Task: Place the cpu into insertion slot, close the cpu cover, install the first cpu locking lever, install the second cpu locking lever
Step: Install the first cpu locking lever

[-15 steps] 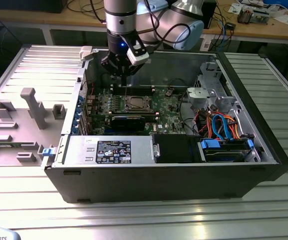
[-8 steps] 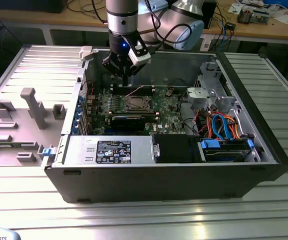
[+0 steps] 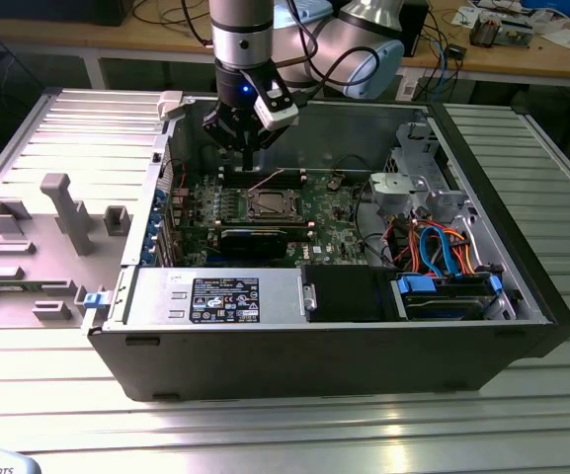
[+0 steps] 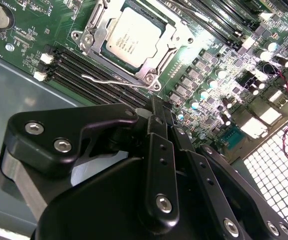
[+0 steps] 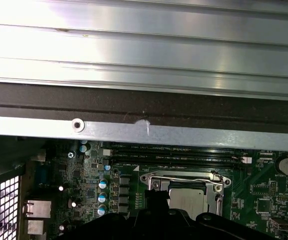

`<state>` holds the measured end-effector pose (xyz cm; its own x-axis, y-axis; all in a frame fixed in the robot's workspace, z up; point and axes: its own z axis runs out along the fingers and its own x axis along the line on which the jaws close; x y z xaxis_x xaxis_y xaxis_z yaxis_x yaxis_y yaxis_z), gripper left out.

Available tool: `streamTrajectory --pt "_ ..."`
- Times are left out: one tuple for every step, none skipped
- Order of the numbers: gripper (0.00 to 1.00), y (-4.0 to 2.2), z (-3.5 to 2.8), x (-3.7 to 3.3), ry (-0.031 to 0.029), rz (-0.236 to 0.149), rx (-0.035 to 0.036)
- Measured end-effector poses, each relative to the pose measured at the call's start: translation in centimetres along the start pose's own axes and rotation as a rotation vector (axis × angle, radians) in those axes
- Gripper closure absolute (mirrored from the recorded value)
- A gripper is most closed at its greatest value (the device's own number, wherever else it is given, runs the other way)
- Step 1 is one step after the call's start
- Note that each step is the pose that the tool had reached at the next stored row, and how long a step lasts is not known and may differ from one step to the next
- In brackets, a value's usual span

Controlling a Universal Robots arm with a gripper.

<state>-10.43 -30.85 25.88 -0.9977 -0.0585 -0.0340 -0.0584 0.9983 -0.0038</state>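
The small flat square cpu with its silver-grey metal top (image 4: 132, 36) is already sitting in the square, silvery-rimmed insertion slot (image 4: 156, 80), in the upper middle of the second wrist view. The thin silvery cpu cover frame (image 4: 98, 37) is lying down around the chip, so that step looks done. One thin wire locking lever (image 4: 106, 80) is still standing free beside the socket, so the levers appear unlatched. The black gripper (image 3: 248, 143) is hovering above the green circuit board (image 3: 329, 212), upper centre of the exterior view, its jaws closed together and holding nothing.
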Motion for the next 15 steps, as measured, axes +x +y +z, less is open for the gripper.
streamTrajectory --pt "0.89 0.00 0.00 0.00 0.0000 0.000 0.0000" --pt "0.89 0.00 0.00 0.00 0.0000 0.000 0.0000" --pt "0.89 0.00 0.00 0.00 -0.0001 0.000 0.0000" --pt "0.89 0.00 0.01 0.00 -0.0001 0.000 0.0000" --pt "0.89 0.00 0.01 0.00 -0.0001 0.000 -0.0001" --pt "0.89 -0.01 0.02 -0.01 -0.0005 0.000 -0.0028" --pt "0.89 -0.04 0.04 0.00 -0.0008 0.000 -0.0081" --pt "0.89 -0.08 0.05 0.01 -0.0011 0.001 -0.0169" --pt "0.89 -0.15 0.09 0.01 -0.0017 0.001 -0.0292" --pt "0.89 -0.16 0.11 0.01 -0.0020 0.001 -0.0315" --pt "0.89 -0.16 0.11 0.01 -0.0019 0.002 -0.0314" --pt "0.89 -0.16 0.11 0.01 -0.0018 0.002 -0.0313" --pt "0.89 -0.16 0.12 0.01 -0.0018 0.002 -0.0314" --pt "0.89 -0.16 0.12 0.01 -0.0019 0.002 -0.0314" --pt "0.89 -0.16 0.13 0.01 -0.0019 0.002 -0.0314"
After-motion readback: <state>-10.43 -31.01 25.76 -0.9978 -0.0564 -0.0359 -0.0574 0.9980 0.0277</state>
